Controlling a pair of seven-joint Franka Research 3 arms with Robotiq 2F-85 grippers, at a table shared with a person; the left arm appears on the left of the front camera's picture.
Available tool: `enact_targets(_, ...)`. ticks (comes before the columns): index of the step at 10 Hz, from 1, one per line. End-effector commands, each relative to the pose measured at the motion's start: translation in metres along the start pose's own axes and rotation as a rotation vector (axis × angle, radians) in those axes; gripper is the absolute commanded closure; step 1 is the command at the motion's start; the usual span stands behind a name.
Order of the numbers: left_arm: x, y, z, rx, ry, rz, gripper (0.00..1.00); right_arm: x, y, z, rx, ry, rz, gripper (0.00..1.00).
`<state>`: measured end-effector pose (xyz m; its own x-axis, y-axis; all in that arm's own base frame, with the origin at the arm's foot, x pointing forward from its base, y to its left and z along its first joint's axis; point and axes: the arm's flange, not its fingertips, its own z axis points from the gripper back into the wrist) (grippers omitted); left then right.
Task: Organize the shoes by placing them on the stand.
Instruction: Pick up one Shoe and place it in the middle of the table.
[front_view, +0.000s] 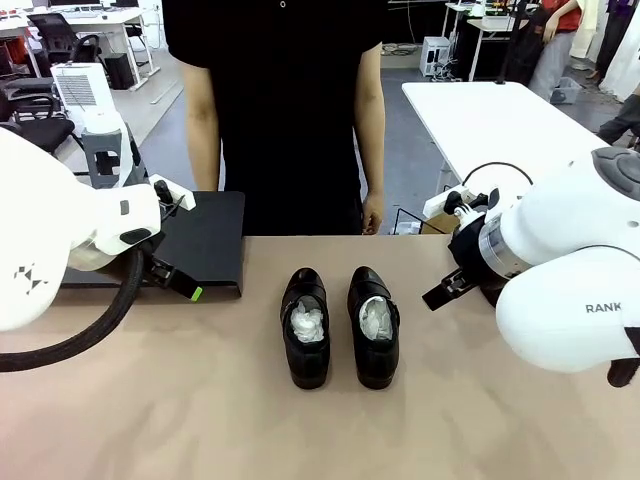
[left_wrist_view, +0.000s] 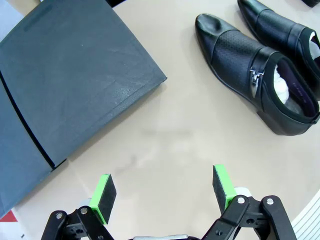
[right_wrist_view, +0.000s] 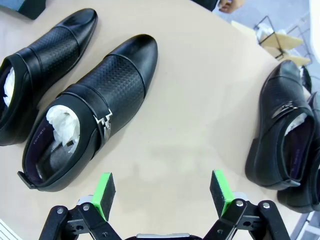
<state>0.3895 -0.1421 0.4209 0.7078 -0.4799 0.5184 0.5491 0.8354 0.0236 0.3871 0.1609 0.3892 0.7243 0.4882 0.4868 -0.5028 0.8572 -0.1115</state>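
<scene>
Shoes: 4 black ones, each stuffed with white paper. 2 sit side by side mid-table, left one (front_view: 306, 327) and right one (front_view: 373, 325); 2 more off to the side, one (right_wrist_view: 280, 135) and another (right_wrist_view: 302, 200) cut by the frame edge. Stand (left_wrist_view: 65, 75): 1, made of 2 panels. Grippers: 2, left gripper (left_wrist_view: 162, 187) and right gripper (right_wrist_view: 162, 192), 2 green pads (left_wrist_view: 104, 196) each, 4 total. People (front_view: 290, 100): at least 2. Tables: more than 2, tan table (front_view: 200, 400) and white tables (front_view: 500, 120) behind.
</scene>
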Motion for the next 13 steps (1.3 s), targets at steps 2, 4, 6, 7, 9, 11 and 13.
enact_targets(2, -0.0027, 0.0022, 0.0005, -0.008, -0.016, 0.008, 0.0, 0.0011, -0.0001, -0.0016, -0.004, -0.015, -0.012, 0.0)
enact_targets(4, -0.0027, 0.0022, 0.0005, -0.008, -0.016, 0.008, 0.0, 0.0011, -0.0001, -0.0016, -0.004, -0.015, -0.012, 0.0)
enact_targets(6, -0.0027, 0.0022, 0.0005, -0.008, -0.016, 0.008, 0.0, 0.0011, -0.0001, -0.0016, -0.004, -0.015, -0.012, 0.0)
enact_targets(7, -0.0027, 0.0022, 0.0005, -0.008, -0.016, 0.008, 0.0, 0.0011, -0.0001, -0.0016, -0.004, -0.015, -0.012, 0.0)
enact_targets(9, -0.0027, 0.0022, 0.0005, -0.008, -0.016, 0.008, 0.0, 0.0011, -0.0001, -0.0016, -0.004, -0.015, -0.012, 0.0)
enact_targets(11, -0.0027, 0.0022, 0.0005, -0.008, -0.016, 0.008, 0.0, 0.0011, -0.0001, -0.0016, -0.004, -0.015, -0.012, 0.0)
enact_targets(13, -0.0027, 0.0022, 0.0005, -0.008, -0.016, 0.008, 0.0, 0.0011, -0.0001, -0.0016, -0.004, -0.015, -0.012, 0.0)
